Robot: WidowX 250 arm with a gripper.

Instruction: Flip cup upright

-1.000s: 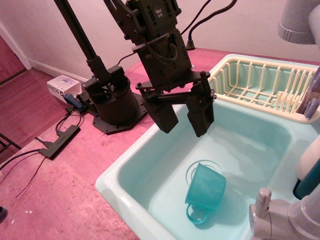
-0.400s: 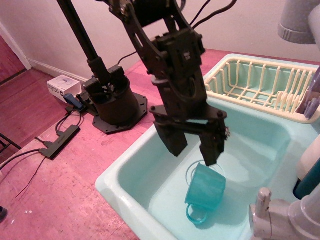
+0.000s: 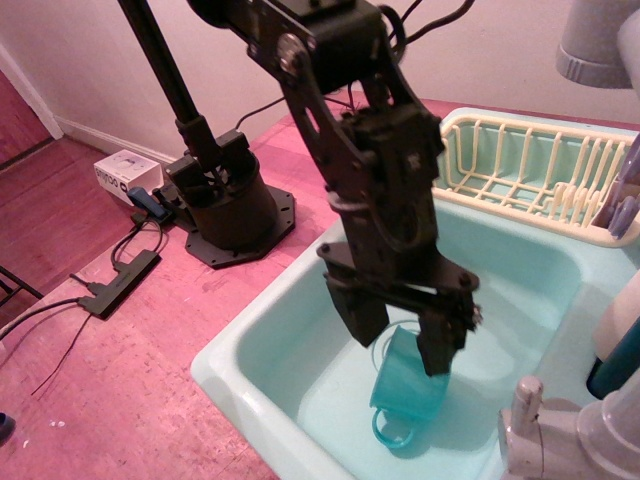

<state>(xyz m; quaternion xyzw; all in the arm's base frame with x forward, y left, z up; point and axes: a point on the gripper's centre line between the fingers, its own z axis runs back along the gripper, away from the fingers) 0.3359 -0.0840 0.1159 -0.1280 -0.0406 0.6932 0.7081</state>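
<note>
The teal translucent cup (image 3: 405,388) lies on its side on the floor of the pale aqua sink, its mouth facing the left and its loop handle (image 3: 392,432) toward the front. My black gripper (image 3: 400,340) hangs over the cup's back side with its two fingers spread apart, one finger (image 3: 357,312) left of the cup and the other (image 3: 440,345) over its right side. The jaws are open and hold nothing. The right finger hides part of the cup's back right.
The sink basin (image 3: 240,358) has raised walls around the cup. A cream dish rack (image 3: 520,165) stands at the back right. A faucet (image 3: 560,435) sits at the front right. The arm's base (image 3: 225,205) stands on the pink counter left of the sink.
The gripper has come down and toward the front right, from above the sink's rim to just over the cup. Its jaws stayed open. The cup has not moved.
</note>
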